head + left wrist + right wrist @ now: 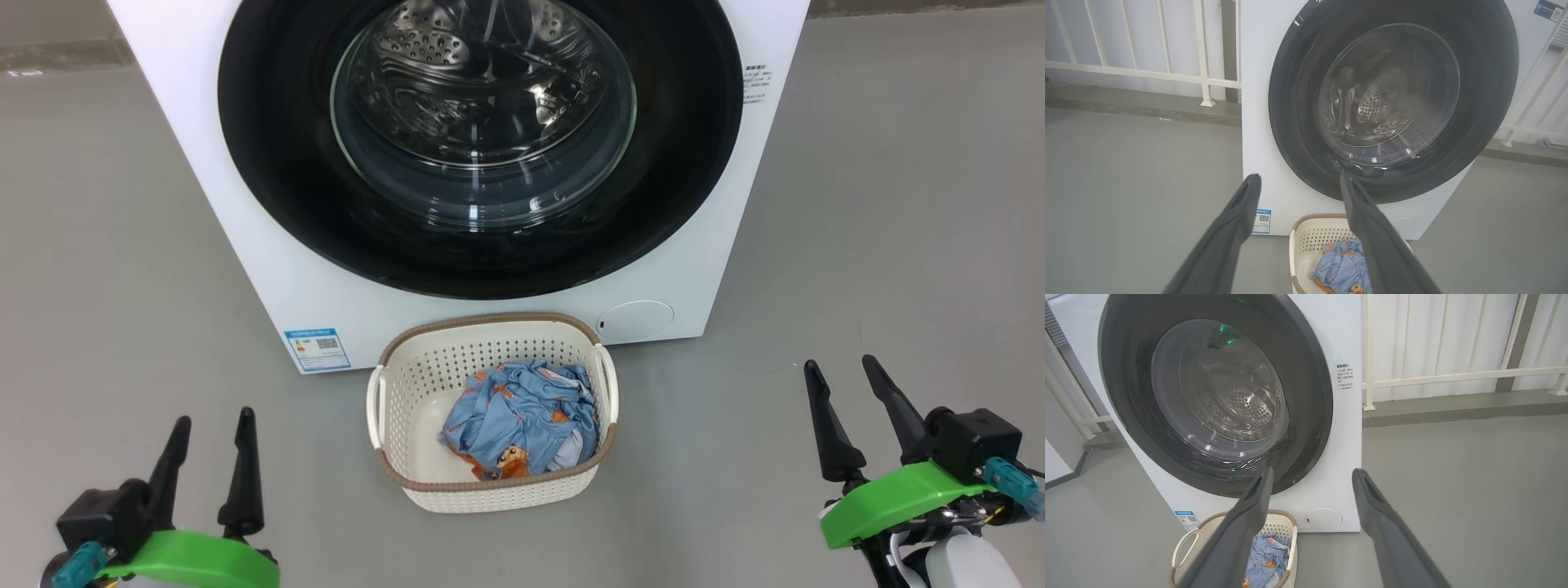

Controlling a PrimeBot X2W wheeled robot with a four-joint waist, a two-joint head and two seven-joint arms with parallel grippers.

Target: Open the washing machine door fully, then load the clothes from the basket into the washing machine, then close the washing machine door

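The white washing machine (245, 245) stands ahead with its round black door (277, 163) shut flat against the front; the steel drum shows through the glass window (482, 122). On the floor in front sits the cream basket (408, 392) holding the light blue clothes (522, 416). My left gripper (212, 425) is open at the lower left, well clear of the basket. At the lower right my right gripper (841, 371) is open too. The door (1298, 122), basket (1310, 241) and clothes (1341, 265) also appear past my left gripper (1298, 179). Beyond my right gripper (1310, 473) are the door (1310, 396) and basket (1186, 543).
Grey floor (898, 245) spreads on both sides of the machine. A white railing (1147, 73) runs behind it on the left, and another railing (1453, 375) on the right. A blue label (317, 349) and a small round flap (637, 320) sit low on the machine's front.
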